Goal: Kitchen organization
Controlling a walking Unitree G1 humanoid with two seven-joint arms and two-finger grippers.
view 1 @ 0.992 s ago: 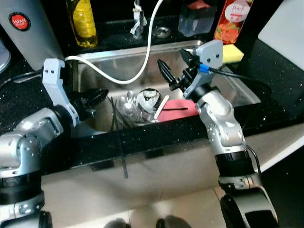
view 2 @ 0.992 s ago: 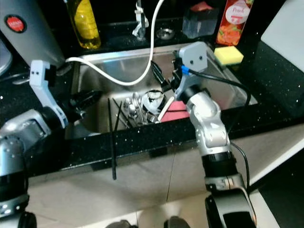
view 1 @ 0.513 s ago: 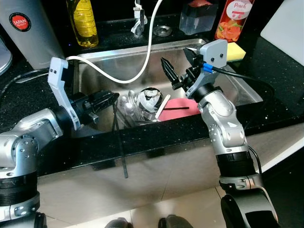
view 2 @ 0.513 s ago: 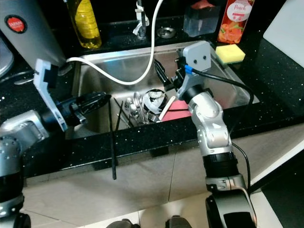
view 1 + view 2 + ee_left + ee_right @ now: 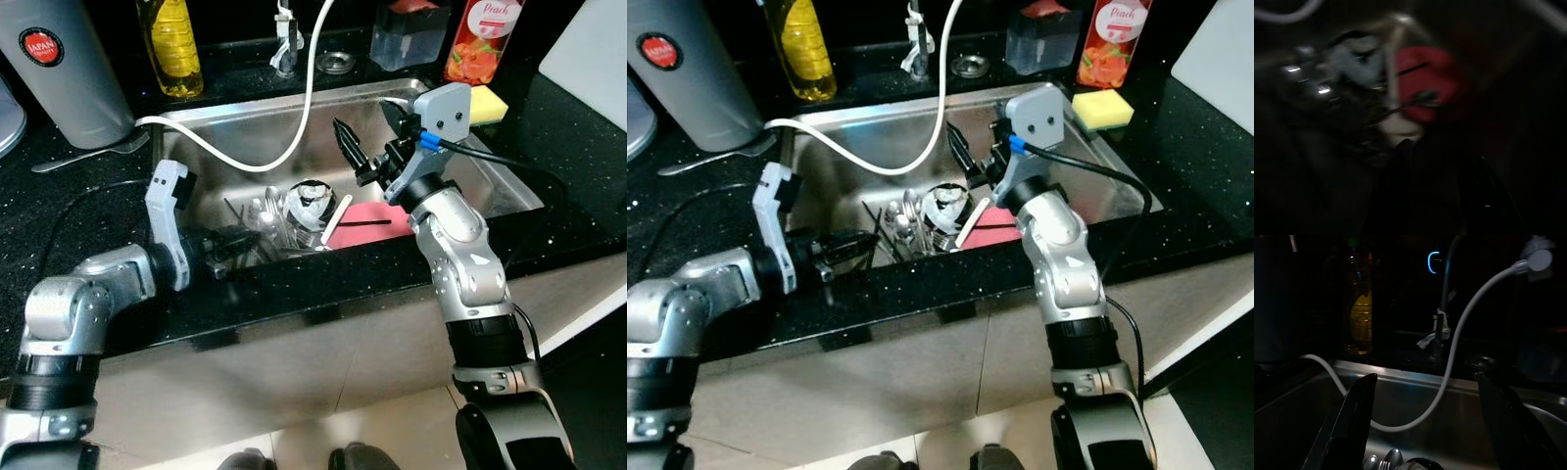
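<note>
In the steel sink lies a pile of cutlery, a dark patterned bowl, a white-handled utensil and a red pad with a black stick on it. My left gripper is low at the sink's near left, right beside the cutlery; the left wrist view is dark and blurred, with the red pad ahead. My right gripper hangs open above the sink's middle, its fingers wide apart with nothing between them.
A white hose loops from the tap into the sink. Behind the sink stand a yellow oil bottle, a grey canister, a clear container, an orange carton and a yellow sponge. A fork lies on the black counter.
My left arm swung right and down, bringing its gripper into the sink by the cutlery. The long black stick seen across the counter front is gone from sight. The right arm barely moved.
</note>
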